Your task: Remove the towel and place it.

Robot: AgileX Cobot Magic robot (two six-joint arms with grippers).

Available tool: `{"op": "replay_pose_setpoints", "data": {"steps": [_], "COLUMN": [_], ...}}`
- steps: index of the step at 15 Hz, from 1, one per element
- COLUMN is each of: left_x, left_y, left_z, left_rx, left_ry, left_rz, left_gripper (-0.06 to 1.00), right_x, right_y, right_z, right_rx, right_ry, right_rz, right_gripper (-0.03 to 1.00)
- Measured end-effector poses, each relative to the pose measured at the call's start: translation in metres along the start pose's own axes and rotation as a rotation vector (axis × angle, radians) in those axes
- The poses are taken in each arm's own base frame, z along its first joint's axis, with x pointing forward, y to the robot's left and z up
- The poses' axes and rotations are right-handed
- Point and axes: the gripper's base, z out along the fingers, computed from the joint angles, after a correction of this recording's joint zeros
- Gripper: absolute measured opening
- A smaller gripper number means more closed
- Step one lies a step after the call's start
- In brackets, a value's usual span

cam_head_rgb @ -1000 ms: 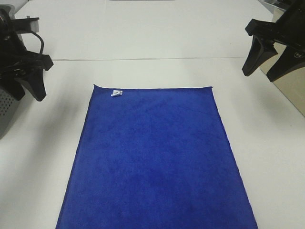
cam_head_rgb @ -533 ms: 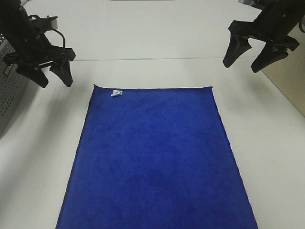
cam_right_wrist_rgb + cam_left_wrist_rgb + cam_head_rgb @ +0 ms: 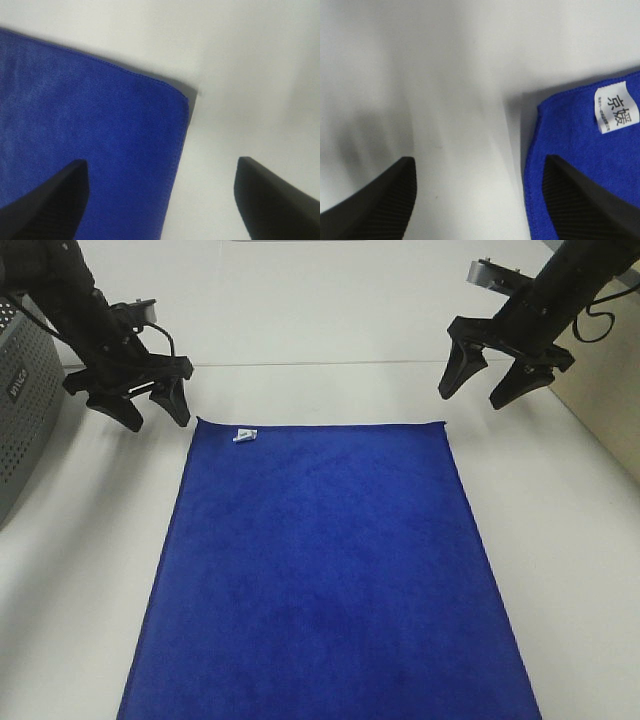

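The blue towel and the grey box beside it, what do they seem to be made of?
The towel looks like soft plush cloth, perhaps microfibre: a matte, fuzzy pile and a stitched hem. The grey box has rows of small punched holes and a dull finish; it could be painted metal or plastic.

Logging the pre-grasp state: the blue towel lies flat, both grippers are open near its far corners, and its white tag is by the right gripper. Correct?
No: the white tag is by the left gripper, not the right gripper; the left wrist view shows it. The towel does lie flat, with both grippers open near its far corners.
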Motion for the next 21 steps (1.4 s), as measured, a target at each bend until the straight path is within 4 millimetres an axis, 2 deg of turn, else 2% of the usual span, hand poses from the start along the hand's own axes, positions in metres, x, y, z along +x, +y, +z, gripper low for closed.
{"op": "replay_pose_setpoints", "data": {"steps": [2, 3, 4, 5, 7, 15, 18, 19, 21], "left_x": [-0.003, -0.003, -0.003, -0.003, -0.003, -0.002, -0.002, -0.002, -0.001], "left_y": [0.000, 0.000, 0.000, 0.000, 0.000, 0.001, -0.014, -0.028, -0.040], "left_z": [0.010, 0.018, 0.018, 0.020, 0.020, 0.024, 0.030, 0.035, 0.040], "left_rx": [0.034, 0.063, 0.063, 0.067, 0.067, 0.067, 0.071, 0.075, 0.083], "left_ry": [0.004, 0.017, 0.017, 0.019, 0.017, 0.022, 0.016, 0.009, 0.002], "left_rz": [0.007, 0.014, 0.014, 0.018, 0.037, 0.043, 0.073, 0.098, 0.116], "left_gripper": [0.67, 0.67, 0.67, 0.67, 0.67, 0.67, 0.67, 0.67, 0.67], "right_x": [0.000, 0.002, 0.002, 0.003, 0.005, 0.001, 0.000, -0.002, -0.004], "right_y": [-0.007, -0.013, -0.013, -0.019, -0.023, -0.022, -0.018, -0.011, -0.001], "right_z": [0.015, 0.029, 0.029, 0.043, 0.053, 0.058, 0.062, 0.066, 0.072], "right_rx": [-0.006, -0.010, -0.010, -0.015, -0.023, -0.071, -0.079, -0.077, -0.076], "right_ry": [0.026, 0.055, 0.055, 0.082, 0.098, 0.076, 0.063, 0.050, 0.039], "right_rz": [0.000, 0.009, 0.009, 0.019, 0.015, 0.024, 0.023, 0.010, -0.007], "right_gripper": [0.78, 0.78, 0.78, 0.78, 0.78, 0.78, 0.78, 0.78, 0.78]}}
